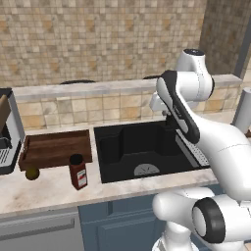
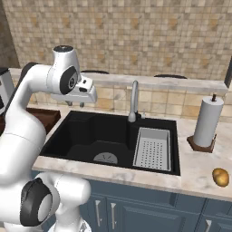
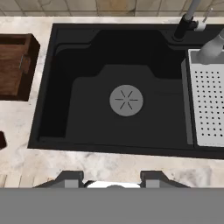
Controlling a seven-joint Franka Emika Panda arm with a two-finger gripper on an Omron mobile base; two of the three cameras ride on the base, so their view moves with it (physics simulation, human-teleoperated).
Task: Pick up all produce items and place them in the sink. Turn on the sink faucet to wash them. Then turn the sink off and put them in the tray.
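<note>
Countertop [image 1: 49, 188] pale marble — black sink [image 1: 122, 142] inset, tan tile backsplash [image 2: 136, 31] behind.

Faucet [image 3: 189, 17] cropped at hand view's top; tray [image 3: 15, 65] cropped left; rack [image 1: 195, 149] cropped right.

The left base view looks forward and down from behind the arm's left shoulder at the large matte black rectangular sink [image 1: 142, 147] in the pale marble table [image 1: 49, 188]. The right base view faces the same sink [image 2: 90, 136] from the arm's other side, at a similar middling distance. The hand view sits closest, looking steeply down past the jaws, with the sink [image 3: 87, 109] beyond and below them. All three share the basin.
</note>
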